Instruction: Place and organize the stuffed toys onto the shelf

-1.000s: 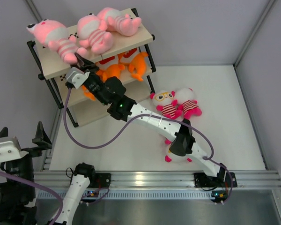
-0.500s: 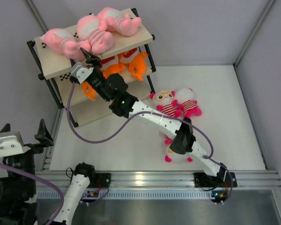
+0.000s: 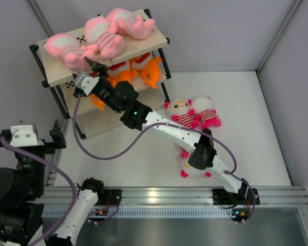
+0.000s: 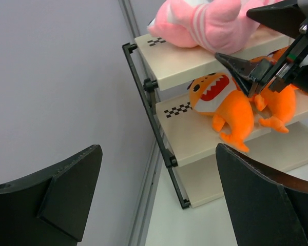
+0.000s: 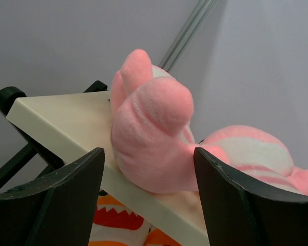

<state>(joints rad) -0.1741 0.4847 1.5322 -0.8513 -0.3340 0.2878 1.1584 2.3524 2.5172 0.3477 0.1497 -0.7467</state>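
Note:
The shelf [image 3: 54, 72] stands at the far left. Three pale pink toys lie on its top board; the leftmost [image 3: 66, 47] is nearest my right gripper. Orange toys [image 3: 143, 69] lie on the middle board. My right gripper [image 3: 96, 70] is open and empty at the top board's front edge; in the right wrist view its jaws [image 5: 149, 200] stand either side of the pink toy [image 5: 154, 133] without gripping it. Two white-headed striped toys [image 3: 182, 117] lie on the floor at the right, and a third [image 3: 192, 168] lies partly under the right arm. My left gripper [image 3: 28, 139] is open and empty at the near left.
The left wrist view shows the shelf's black left posts [image 4: 154, 113], an orange toy [image 4: 226, 105] on the middle board and the right gripper's fingers [image 4: 238, 65] above it. Grey walls close in behind and left of the shelf. A metal rail [image 3: 169, 195] runs along the near edge.
The leftmost pink toy has shifted right and further onto the top board, against its neighbour. The right gripper stayed at the board edge. The left gripper has swung right and turned toward the shelf.

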